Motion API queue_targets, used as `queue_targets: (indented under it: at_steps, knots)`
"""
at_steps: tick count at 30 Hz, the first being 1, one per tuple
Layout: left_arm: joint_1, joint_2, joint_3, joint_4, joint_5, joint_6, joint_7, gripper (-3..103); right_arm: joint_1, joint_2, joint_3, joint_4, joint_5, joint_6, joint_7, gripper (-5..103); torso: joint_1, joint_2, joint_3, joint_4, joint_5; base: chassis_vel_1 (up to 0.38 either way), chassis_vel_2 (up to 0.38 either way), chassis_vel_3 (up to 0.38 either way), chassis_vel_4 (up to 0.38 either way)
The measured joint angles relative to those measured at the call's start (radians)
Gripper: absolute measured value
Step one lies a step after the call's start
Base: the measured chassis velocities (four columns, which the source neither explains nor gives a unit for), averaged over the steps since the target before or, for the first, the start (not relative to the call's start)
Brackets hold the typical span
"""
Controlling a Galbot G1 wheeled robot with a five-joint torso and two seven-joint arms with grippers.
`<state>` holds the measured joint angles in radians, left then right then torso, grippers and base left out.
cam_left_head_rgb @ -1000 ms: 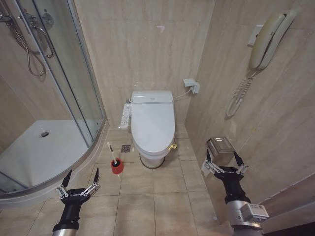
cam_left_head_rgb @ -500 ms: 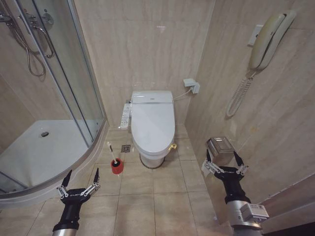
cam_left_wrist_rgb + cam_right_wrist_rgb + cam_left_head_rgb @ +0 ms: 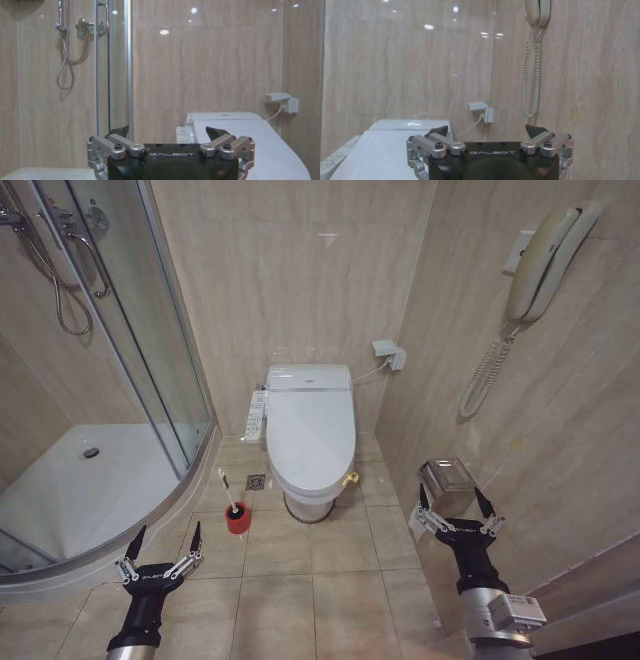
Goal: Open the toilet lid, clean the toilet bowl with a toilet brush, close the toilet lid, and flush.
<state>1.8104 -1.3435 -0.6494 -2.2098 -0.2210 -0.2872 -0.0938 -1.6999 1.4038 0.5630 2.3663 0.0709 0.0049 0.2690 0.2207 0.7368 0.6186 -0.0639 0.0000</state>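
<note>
Nearest you: left gripper (image 3: 161, 549) at 7 o'clock, right gripper (image 3: 456, 508) at 5 o'clock, both spread wide, empty. Beyond: brush (image 3: 231, 498) upright in its red holder (image 3: 238, 520), bristles hidden. Farthest, 12 o'clock: lid (image 3: 311, 435) shut, hiding the bowl.

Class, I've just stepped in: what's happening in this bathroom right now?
Nothing is being handled yet. The robot faces the toilet, whose toilet lid is shut over the bowl. The toilet brush stands in its red holder on the floor, between the toilet and the shower tray. The left claw hangs open, low near the tray's edge; the right claw hangs open by the side wall, near a metal paper holder.
</note>
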Motion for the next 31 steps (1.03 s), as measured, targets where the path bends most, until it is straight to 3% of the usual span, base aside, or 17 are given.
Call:
queue_targets:
  at_steps: [31]
  knots:
    - [0.0, 0.0, 0.0, 0.0, 0.0, 0.0, 0.0, 100, 0.0, 0.0, 0.0, 0.0, 0.0, 0.0, 0.0, 100, 0.0, 0.0, 0.0, 0.0, 0.0, 0.0, 0.0, 0.0, 0.0]
